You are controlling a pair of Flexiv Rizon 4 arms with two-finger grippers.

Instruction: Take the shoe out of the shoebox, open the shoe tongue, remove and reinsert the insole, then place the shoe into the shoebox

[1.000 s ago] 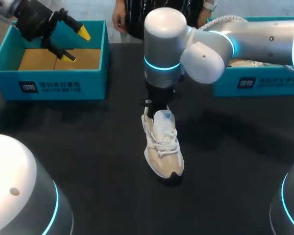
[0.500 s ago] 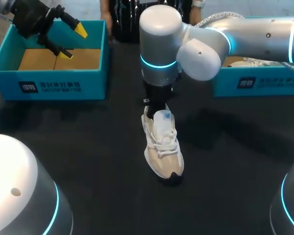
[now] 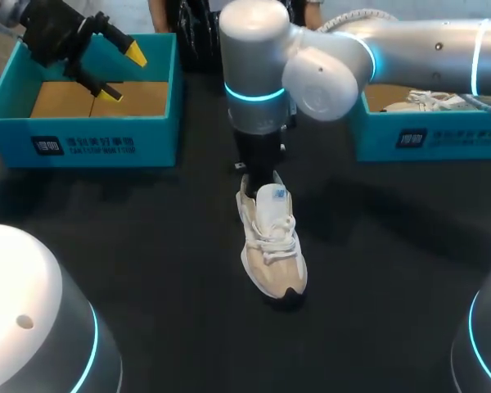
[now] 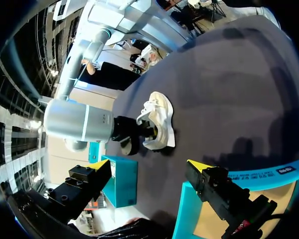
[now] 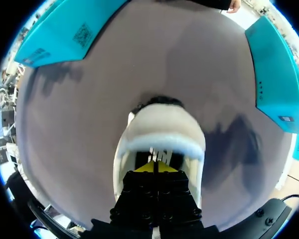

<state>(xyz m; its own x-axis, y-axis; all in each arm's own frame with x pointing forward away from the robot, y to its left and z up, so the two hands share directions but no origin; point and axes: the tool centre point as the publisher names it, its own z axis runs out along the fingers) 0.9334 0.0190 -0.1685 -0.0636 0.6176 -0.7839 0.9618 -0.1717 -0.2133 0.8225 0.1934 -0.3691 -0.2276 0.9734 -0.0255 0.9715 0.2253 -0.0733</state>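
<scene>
While the left gripper (image 3: 121, 74) hangs above the teal shoebox (image 3: 82, 141) at the table's far left, jaws wide apart and holding nothing, the right gripper (image 5: 154, 167) is down inside the shoe (image 3: 272, 246).

Shoe: upright on its sole, mid-table (image 3: 147, 270), well apart from both boxes. Long axis runs from the heel, under the right wrist, to the dark toe pointing at the robot's side.

Right wrist view: yellow tips pressed together in the shoe's mouth, just behind the tongue (image 5: 162, 142). Whether they pinch the insole, cannot tell.

Judgement: the right arm is far nearer. Any pull should go up and heelward along that axis.
</scene>
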